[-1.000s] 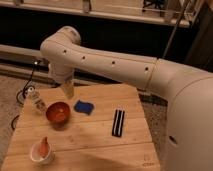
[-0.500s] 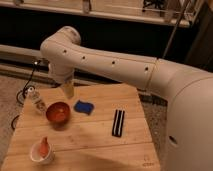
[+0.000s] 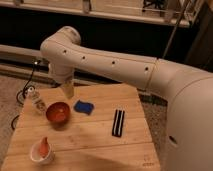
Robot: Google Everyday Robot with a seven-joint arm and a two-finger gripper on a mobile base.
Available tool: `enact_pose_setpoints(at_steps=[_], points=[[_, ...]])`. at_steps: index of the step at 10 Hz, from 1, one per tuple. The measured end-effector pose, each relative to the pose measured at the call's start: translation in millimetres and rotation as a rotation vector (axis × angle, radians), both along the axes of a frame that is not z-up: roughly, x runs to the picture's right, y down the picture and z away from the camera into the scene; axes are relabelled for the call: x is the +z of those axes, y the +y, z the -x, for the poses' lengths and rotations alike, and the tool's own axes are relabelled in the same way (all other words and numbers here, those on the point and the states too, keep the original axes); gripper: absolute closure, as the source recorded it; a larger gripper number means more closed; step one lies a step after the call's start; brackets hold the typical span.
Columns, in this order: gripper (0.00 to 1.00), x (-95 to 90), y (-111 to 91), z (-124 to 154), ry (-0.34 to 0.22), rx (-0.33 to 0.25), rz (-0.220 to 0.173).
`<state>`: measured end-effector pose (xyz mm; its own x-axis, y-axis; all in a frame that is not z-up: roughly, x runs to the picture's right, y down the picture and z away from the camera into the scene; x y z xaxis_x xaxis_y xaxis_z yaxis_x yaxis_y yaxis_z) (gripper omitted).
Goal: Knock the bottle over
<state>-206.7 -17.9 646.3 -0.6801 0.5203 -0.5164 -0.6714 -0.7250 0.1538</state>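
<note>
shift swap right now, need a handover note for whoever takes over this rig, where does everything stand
The gripper hangs over the back left of the wooden table, behind the round red bowl, apart from the bottle.
The small clear plastic bottle with a white cap stands near the table's left edge, just left of the bowl.
Done: nothing yet; the bottle is not knocked over.
Left: probably swing the gripper left into the bottle and tip it.

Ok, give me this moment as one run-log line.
bottle: upright, untouched | gripper: over table behind red bowl, apart from bottle | knock: not yet done
</note>
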Motion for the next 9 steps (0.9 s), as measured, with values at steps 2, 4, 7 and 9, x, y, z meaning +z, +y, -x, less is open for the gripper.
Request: enact_pose_setpoints(at_steps=[2,4,7,9], points=[[0.2,0.0,0,0,0.0,0.0,0.0],[0.2,0.0,0,0,0.0,0.0,0.0],[0.2,-5.5,3,20,-0.044,-0.032,0.014],[0.2,-21.1,3,78,-0.168,-0.076,0.054]])
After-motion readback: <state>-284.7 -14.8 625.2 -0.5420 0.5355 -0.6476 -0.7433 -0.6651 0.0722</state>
